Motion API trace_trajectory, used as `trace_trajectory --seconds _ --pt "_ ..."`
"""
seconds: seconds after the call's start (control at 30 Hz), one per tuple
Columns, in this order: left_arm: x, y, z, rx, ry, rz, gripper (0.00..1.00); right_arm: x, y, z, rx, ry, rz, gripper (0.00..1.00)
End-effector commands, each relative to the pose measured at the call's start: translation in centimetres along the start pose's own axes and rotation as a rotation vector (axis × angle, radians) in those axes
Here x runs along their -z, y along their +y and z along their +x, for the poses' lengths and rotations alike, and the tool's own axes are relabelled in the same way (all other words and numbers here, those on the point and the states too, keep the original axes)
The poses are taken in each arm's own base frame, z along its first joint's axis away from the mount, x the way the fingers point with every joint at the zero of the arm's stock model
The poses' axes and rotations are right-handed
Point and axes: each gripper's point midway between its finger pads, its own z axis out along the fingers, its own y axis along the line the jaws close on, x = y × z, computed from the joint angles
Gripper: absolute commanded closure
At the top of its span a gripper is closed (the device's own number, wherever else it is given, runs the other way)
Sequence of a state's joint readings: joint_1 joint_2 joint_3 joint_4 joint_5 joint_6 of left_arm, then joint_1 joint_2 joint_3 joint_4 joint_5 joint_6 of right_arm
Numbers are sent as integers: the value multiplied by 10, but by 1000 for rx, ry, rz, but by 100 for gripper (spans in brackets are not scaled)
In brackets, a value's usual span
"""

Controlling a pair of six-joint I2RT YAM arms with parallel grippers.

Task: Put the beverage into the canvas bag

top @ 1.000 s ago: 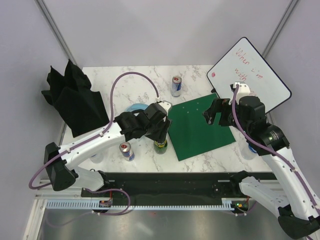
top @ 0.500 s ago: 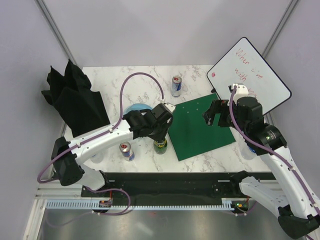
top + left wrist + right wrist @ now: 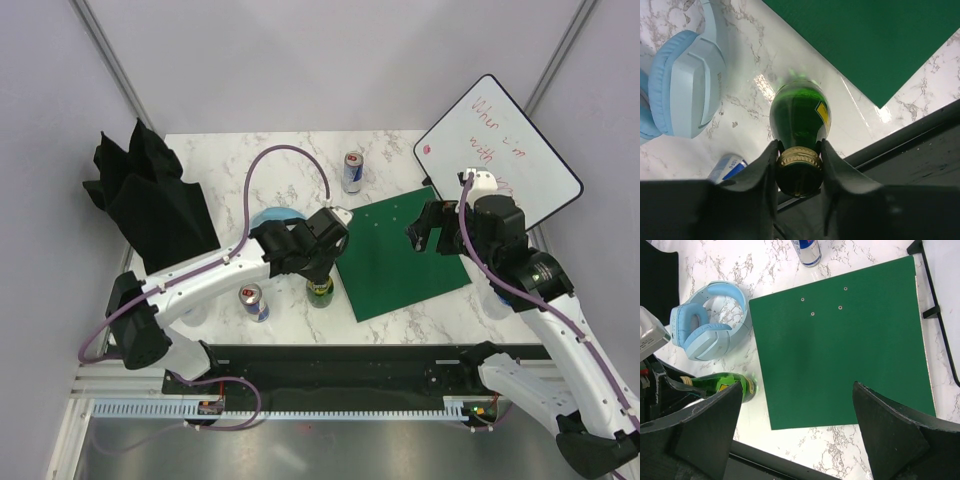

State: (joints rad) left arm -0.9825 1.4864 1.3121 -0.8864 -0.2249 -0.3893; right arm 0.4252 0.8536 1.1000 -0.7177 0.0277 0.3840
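Observation:
The beverage is a green glass bottle (image 3: 320, 288) with a gold cap, standing upright on the marble table beside the green mat's near left corner. My left gripper (image 3: 318, 266) is over it, and in the left wrist view my left gripper (image 3: 799, 148) is shut on the neck of the bottle (image 3: 799, 115) just under the cap. The bottle (image 3: 722, 382) also shows in the right wrist view. The canvas bag (image 3: 150, 200), black and floppy, lies at the table's far left. My right gripper (image 3: 424, 232) is open and empty above the green mat (image 3: 840, 340).
A blue-and-silver can (image 3: 254, 301) stands left of the bottle, another can (image 3: 352, 172) at the back. Light blue headphones (image 3: 272, 217) lie behind the left gripper. A whiteboard (image 3: 495, 150) leans at the right. The black table rail (image 3: 340, 358) runs along the near edge.
My left arm has lowered a little and settled over the bottle's top. The bottle stands in the same spot. The right arm has barely moved.

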Motion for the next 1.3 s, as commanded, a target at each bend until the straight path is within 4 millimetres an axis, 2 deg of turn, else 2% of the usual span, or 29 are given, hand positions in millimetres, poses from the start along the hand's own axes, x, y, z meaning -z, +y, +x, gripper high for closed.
trace_trajectory --seconds 0.0,0.03,0.2,0.47,0.6,0.8,0.83,0.87,0.9,0.93,1.0,1.03,1.13,1.27 --pt "-3 1 -2 -24 11 -20 82 2 -2 -5 6 -31 7 2" --pt "-3 0 -2 -25 15 -19 97 2 -1 -6 6 -32 4 2" --pt "7 4 -4 -4 20 -37 98 6 -3 -10 13 -48 16 2" --pt "54 37 -52 61 -123 -202 98 5 -4 -4 2 -35 16 2" --pt "72 52 -74 94 -169 -227 98 4 -5 -2 2 -32 17 2" --pt "113 109 -122 207 -286 -298 98 7 -4 -1 -4 -37 5 2" --pt "130 126 -136 250 -338 -317 98 7 -3 0 -5 -37 3 2" --pt "135 135 -141 255 -347 -335 98 9 -3 -1 -3 -41 2 2" --pt "152 144 -153 280 -402 -341 98 9 -3 -2 -3 -46 1 2" --pt "160 162 -157 312 -420 -378 98 9 -3 -1 -2 -44 1 2" --pt "183 181 -169 339 -485 -419 98 11 -3 -4 1 -56 -1 2" --pt "191 198 -171 364 -504 -481 98 11 -4 -4 3 -59 6 2" --pt "221 231 -179 390 -572 -589 98 10 -3 -8 1 -74 2 2" --pt "252 266 -180 395 -618 -702 98 8 0 -12 -6 -87 -10 2"
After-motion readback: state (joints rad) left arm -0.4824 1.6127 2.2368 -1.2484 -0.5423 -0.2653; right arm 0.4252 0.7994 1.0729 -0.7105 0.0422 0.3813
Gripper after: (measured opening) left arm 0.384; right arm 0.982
